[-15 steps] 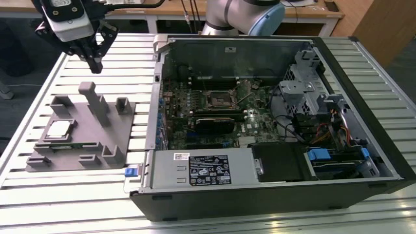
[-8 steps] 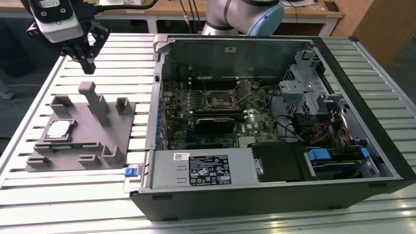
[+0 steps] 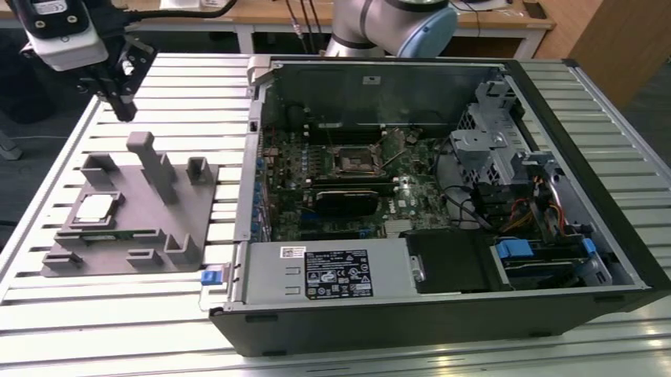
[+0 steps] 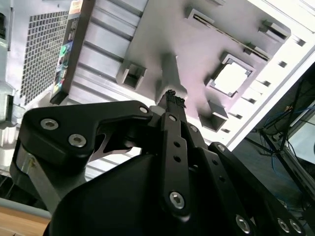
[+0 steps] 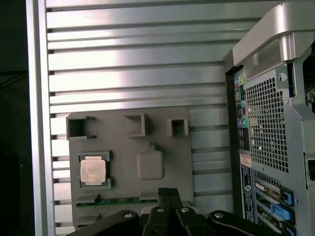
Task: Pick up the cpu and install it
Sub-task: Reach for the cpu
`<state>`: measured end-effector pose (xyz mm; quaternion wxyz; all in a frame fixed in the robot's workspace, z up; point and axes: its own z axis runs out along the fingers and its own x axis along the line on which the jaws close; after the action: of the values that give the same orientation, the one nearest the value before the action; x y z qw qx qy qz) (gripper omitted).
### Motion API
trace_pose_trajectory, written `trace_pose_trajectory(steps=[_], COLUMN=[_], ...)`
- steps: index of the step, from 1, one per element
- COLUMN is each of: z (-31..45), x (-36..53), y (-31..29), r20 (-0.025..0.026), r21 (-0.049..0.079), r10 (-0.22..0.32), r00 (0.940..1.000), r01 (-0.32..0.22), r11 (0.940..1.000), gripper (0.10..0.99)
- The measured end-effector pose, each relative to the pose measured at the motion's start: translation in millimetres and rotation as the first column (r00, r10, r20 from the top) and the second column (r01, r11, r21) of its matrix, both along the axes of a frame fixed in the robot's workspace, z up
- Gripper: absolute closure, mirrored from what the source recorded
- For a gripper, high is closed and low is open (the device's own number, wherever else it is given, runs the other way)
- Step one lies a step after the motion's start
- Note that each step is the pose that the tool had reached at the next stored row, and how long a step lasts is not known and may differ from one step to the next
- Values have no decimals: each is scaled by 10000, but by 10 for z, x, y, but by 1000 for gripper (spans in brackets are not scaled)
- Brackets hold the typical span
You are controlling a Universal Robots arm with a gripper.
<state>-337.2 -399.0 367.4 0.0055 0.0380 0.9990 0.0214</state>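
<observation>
**CPU not yet picked; gripper empty, clear of fixture**

The slatted counter [image 3: 168,78] carries an open computer case [image 3: 441,322] with its motherboard socket [image 3: 354,160] in view. On the exterior view's left sits a grey fixture [image 3: 137,243]. The gripper [image 3: 122,106] hangs above the counter near the fixture's far edge, jaws closed together and holding nothing. The cpu [image 3: 96,208] lies flat in a fixture recess, well apart from the gripper. Judged step: approach, with pick-up not begun. A grasp calls for parted jaws squared over the thin chip's edges.
</observation>
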Motion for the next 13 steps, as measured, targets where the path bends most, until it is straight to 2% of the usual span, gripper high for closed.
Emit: trace_pose_trajectory(steps=[13], z=[-46], x=[-493], y=[0], r20=[-5], r21=[1], r10=[-1], r00=[10000], r01=[1], r11=[10000], gripper=[980])
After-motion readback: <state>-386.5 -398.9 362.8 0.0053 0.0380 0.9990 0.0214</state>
